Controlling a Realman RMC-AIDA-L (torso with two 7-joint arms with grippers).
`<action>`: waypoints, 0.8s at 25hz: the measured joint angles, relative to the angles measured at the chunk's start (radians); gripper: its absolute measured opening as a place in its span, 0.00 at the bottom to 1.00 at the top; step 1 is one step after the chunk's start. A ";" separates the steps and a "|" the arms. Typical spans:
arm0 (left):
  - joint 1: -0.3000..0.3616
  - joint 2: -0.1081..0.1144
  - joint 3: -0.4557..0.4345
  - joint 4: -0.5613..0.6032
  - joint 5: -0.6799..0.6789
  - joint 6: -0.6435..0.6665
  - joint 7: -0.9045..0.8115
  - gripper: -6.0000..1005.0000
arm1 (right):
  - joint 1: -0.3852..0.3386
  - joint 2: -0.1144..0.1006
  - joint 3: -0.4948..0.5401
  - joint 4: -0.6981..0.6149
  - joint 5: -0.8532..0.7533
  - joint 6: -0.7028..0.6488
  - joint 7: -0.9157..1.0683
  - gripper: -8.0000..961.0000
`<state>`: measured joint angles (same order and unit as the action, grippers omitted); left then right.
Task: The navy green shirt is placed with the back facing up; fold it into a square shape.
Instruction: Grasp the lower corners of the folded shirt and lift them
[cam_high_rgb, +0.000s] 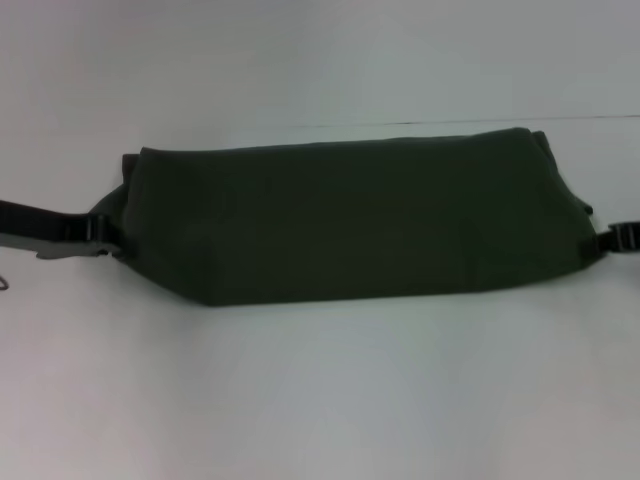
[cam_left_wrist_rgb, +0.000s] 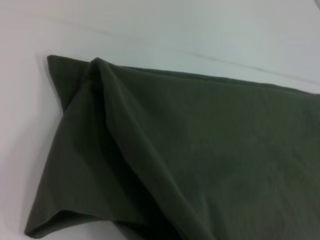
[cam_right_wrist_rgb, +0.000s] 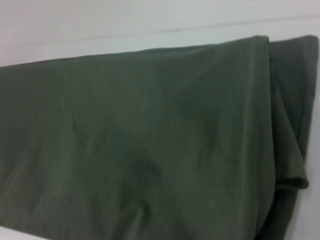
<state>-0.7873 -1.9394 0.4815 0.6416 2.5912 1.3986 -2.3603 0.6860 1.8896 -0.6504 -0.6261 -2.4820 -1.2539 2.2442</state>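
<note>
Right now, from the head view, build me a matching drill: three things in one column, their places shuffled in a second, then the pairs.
Things:
1. navy green shirt
2. left gripper
3. right gripper

Places:
A. at the shirt's right end
B. lying folded into a long band across the middle of the white table
C. at the shirt's left end

Pairs: 1-B, 2-C, 3-A

one navy green shirt (cam_high_rgb: 350, 225) spread between the claws, two grippers, left gripper (cam_high_rgb: 100, 238) at one end, right gripper (cam_high_rgb: 605, 240) at the other, one white table (cam_high_rgb: 320, 400)
</note>
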 joint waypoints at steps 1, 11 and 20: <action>0.000 0.003 -0.002 0.008 0.010 0.023 -0.004 0.01 | -0.010 0.001 0.007 -0.010 0.000 -0.020 -0.003 0.07; 0.003 0.018 -0.007 0.070 0.083 0.215 -0.023 0.01 | -0.113 0.007 0.081 -0.083 0.032 -0.194 -0.029 0.07; -0.002 0.021 0.002 0.077 0.126 0.194 -0.057 0.02 | -0.128 0.010 0.086 -0.088 0.042 -0.190 -0.034 0.08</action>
<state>-0.7889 -1.9180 0.4834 0.7182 2.7173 1.5922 -2.4171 0.5581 1.8996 -0.5648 -0.7138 -2.4396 -1.4439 2.2103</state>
